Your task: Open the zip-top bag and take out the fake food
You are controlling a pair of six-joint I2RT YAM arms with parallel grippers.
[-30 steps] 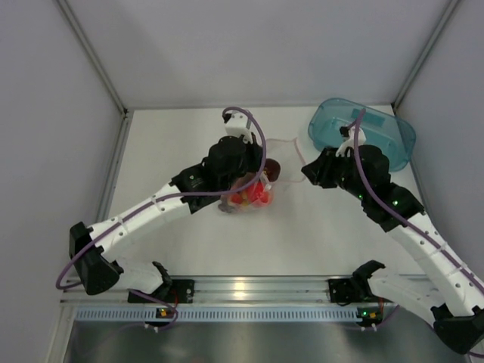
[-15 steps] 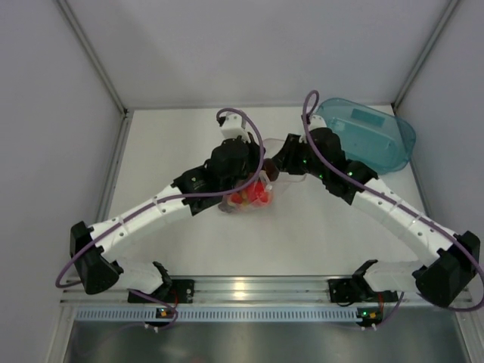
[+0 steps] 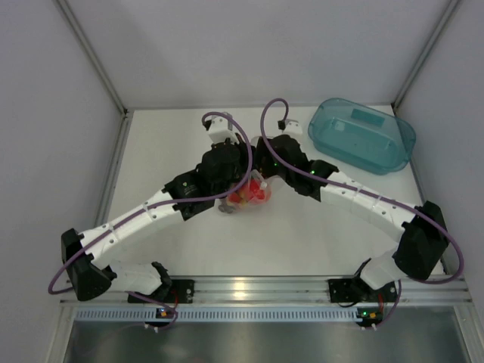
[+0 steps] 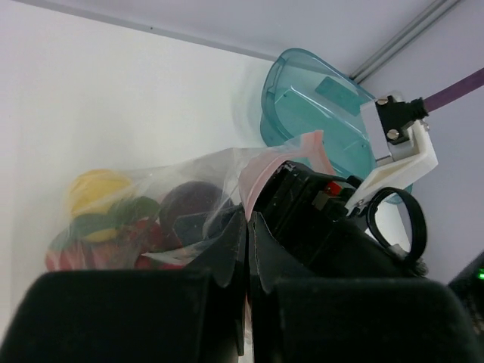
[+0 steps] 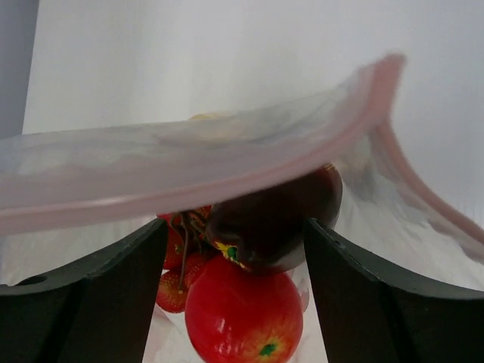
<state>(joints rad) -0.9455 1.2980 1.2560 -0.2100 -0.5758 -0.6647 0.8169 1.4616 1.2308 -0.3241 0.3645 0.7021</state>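
The zip-top bag [image 3: 243,198] lay near the middle of the table [image 3: 162,144], with the teal tub [image 3: 361,136] well apart at about 2 o'clock from it. My left claw [image 4: 247,227] was closed on a fold of the thin film near the mouth, at about 11 o'clock of the bag in the top view. My right claw [image 5: 234,227] stood wide at about 1 o'clock, its jaws on either side of a dark fruit [image 5: 276,215]. The red apple [image 5: 240,318] was touching this fruit from below, and the pink zip strip [image 5: 227,162] arched across above. The fake food [image 4: 94,190] was therefore all inside the bag, with nothing taken out. I saw several ways this could go wrong. The dark fruit looked smooth and round, so closing on it off-centre could make it slip out and push the apple deeper. The loose film hung close to the jaws, and if some was pinched together with the fruit, pulling back would drag the whole bag. In that case the left claw, which had only a small piece of slippery plastic, could lose it. The two claws were also very near each other, so a careless move could knock them together. How deep the right claw sat inside the mouth, I could not tell.
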